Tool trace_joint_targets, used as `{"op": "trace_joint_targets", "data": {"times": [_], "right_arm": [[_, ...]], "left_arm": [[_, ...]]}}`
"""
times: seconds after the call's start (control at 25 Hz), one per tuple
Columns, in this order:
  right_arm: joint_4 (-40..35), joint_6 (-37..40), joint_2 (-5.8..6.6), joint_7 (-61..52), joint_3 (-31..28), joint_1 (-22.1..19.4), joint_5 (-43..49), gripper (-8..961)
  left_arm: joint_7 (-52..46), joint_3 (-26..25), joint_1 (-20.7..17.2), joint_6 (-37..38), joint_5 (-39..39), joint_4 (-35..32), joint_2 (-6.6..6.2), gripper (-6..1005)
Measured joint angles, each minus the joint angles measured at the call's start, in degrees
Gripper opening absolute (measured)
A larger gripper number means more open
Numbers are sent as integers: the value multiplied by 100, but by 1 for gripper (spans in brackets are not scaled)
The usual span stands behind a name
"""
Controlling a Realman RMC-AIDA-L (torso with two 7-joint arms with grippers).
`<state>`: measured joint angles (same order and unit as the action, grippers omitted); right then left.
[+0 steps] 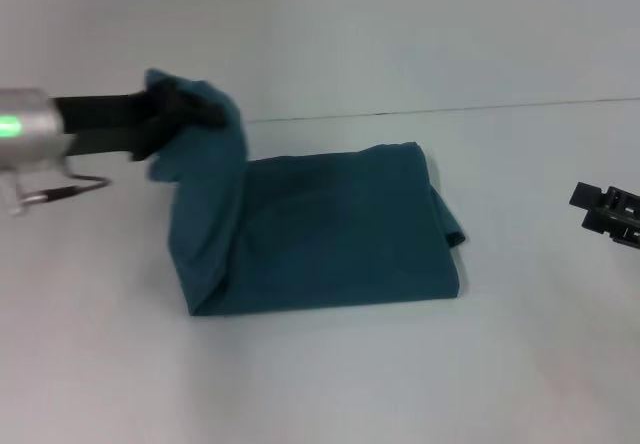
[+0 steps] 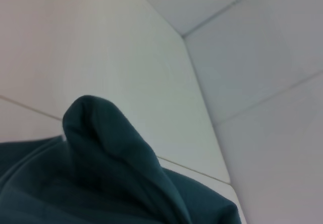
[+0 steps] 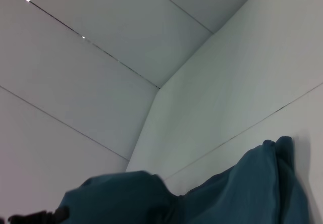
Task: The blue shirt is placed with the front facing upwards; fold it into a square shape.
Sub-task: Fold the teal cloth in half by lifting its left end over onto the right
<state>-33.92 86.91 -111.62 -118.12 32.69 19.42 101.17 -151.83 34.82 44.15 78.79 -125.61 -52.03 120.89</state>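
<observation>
On the counter point(image 1: 330, 384) our left tool point(image 1: 195, 112) grips the folded shirt point(image 1: 330, 244) — lifting one end; our right tool point(image 1: 608, 212) idles at the edge — state unclear.

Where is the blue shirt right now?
In the head view the blue shirt lies folded mid-table, its left end lifted by the left tool; the right tool waits apart at the right edge.
</observation>
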Motion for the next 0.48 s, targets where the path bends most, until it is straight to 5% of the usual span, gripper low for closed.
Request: {"op": "trace_joint_targets", "data": {"times": [0.24, 0.48], "right_arm": [[56, -17, 10, 14, 0, 0, 0, 924], [61, -26, 10, 17, 0, -26, -1, 924]], "left_arm": [[118, 691, 375, -1044, 66, 693, 278, 73], [385, 1512, 561, -2134, 610, 1603, 331, 72]]}}
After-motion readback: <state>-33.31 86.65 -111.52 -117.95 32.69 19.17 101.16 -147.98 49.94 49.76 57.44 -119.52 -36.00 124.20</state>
